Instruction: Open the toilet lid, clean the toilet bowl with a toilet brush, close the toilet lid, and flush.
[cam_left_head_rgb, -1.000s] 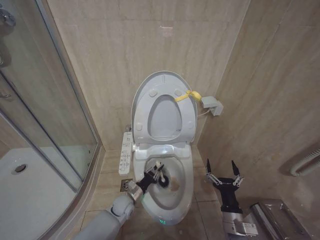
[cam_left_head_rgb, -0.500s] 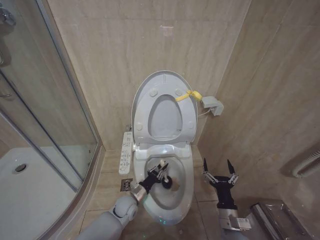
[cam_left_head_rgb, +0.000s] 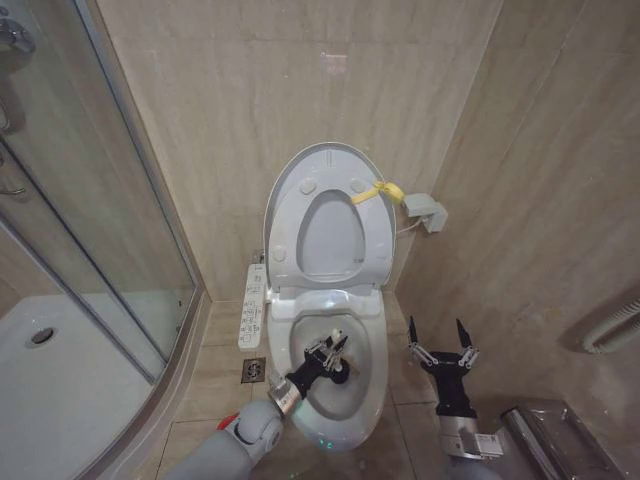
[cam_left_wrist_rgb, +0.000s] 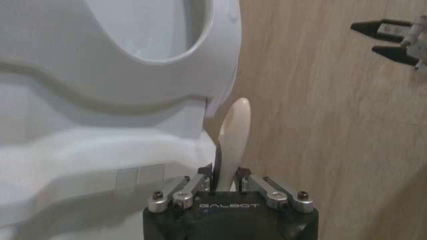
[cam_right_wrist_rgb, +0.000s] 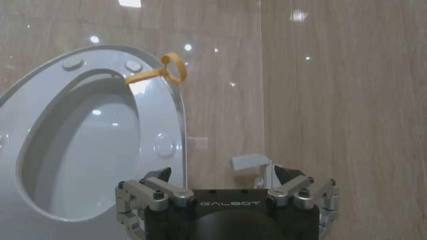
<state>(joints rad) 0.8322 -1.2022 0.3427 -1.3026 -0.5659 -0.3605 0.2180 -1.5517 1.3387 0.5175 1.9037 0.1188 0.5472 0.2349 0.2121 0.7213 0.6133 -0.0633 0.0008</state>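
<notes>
A curved glass shower screen (cam_left_head_rgb: 95, 190) with a metal frame closed off the left side, and behind it lay a white shower tray (cam_left_head_rgb: 60, 390) with a round metal drain (cam_left_head_rgb: 41, 336). Beige stone-look wall tiles (cam_left_head_rgb: 250, 90) covered the corner. A long white button panel (cam_left_head_rgb: 252, 305) ran beside the toilet, with a small square floor drain (cam_left_head_rgb: 254, 370) just below it. A small grey box (cam_left_head_rgb: 425, 212) sat on the right wall, a white ribbed hose (cam_left_head_rgb: 610, 335) farther right.
</notes>
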